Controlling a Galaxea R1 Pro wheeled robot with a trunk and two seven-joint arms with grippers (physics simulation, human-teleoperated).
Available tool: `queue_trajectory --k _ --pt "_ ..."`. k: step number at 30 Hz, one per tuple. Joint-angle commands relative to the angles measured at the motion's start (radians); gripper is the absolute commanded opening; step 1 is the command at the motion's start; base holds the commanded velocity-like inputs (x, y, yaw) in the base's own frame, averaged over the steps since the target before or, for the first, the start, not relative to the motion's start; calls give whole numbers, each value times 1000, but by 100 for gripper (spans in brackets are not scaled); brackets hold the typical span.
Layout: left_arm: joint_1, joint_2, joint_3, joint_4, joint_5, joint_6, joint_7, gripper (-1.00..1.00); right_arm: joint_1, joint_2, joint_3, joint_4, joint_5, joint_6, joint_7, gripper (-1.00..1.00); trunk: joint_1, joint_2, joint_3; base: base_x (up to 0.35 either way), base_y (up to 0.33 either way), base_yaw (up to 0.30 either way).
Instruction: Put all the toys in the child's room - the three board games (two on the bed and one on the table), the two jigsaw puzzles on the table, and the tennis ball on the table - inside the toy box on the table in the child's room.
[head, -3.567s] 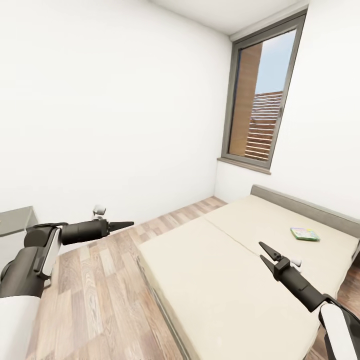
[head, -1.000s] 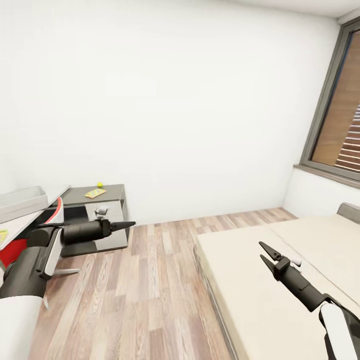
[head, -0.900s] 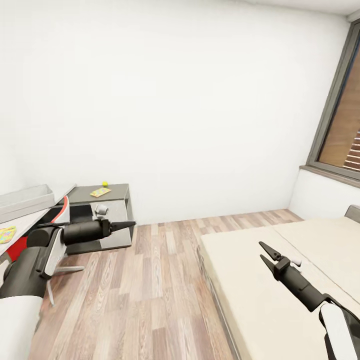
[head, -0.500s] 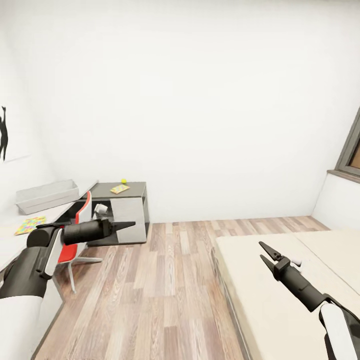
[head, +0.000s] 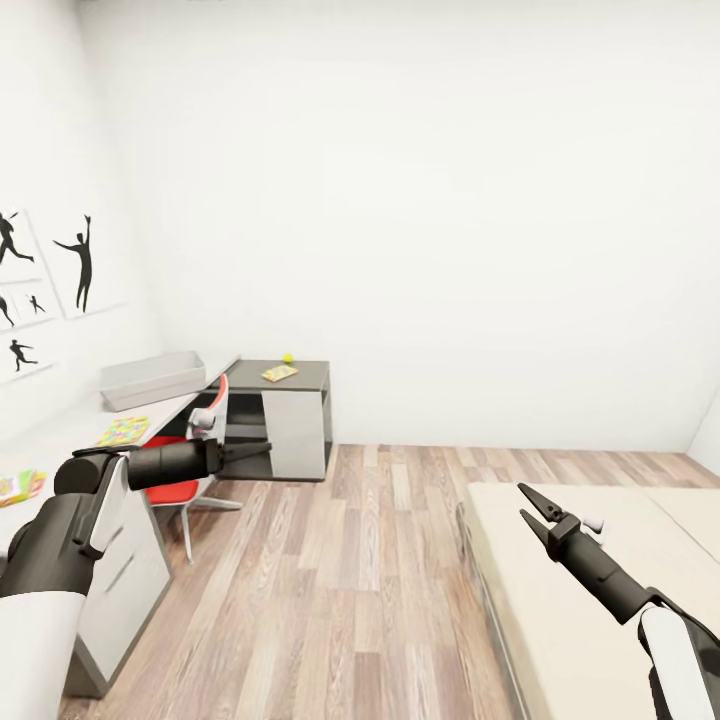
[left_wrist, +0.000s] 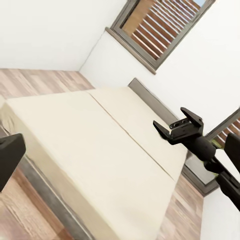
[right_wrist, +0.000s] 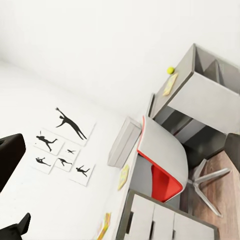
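Swinging leftward since the earlier frames, the head camera has dropped the window out of sight and brought the L-shaped desk (head: 280, 375) fully into view; both arms sit at the same places in the picture, so it is the robot that has turned, not the furniture.

My read is that this is a travel or search step, with nothing yet picked up. The left gripper (head: 255, 449) points toward the bed, and whether its jaws are parted I cannot tell. The right gripper (head: 532, 505) hovers over the bed (head: 560, 600) with its jaws spread and nothing between them.

On the dark grey wing lie the tennis ball (head: 287, 357) and, just beside it, a flat yellowish board game (head: 280, 372). The toy box (head: 152, 379) stands on the light wing against the wall, with one jigsaw puzzle (head: 124, 431) nearer the robot and another colourful flat piece (head: 20, 487) at the picture's edge. A red chair (head: 190, 470) is tucked at the desk.

Next comes driving up to the desk, clear of the chair, until a toy is in reach.

Around them are white walls, black silhouette pictures (head: 45, 290) and a wood-plank floor (head: 330, 580).
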Motion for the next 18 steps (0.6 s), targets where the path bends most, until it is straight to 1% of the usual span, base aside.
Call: queue_trajectory --k 1,8,18 --pt "0 0 0 0 3 7 -1 100 0 0 -2 0 -2 6 2 100 0 -1 0 0 0 99" --pt "0 0 0 0 3 7 -1 100 0 0 -2 1 -2 6 2 100 0 -1 0 0 0 48" --pt "0 1 0 0 3 7 -1 100 0 0 -2 4 -1 5 3 100 0 -1 0 0 0 9"
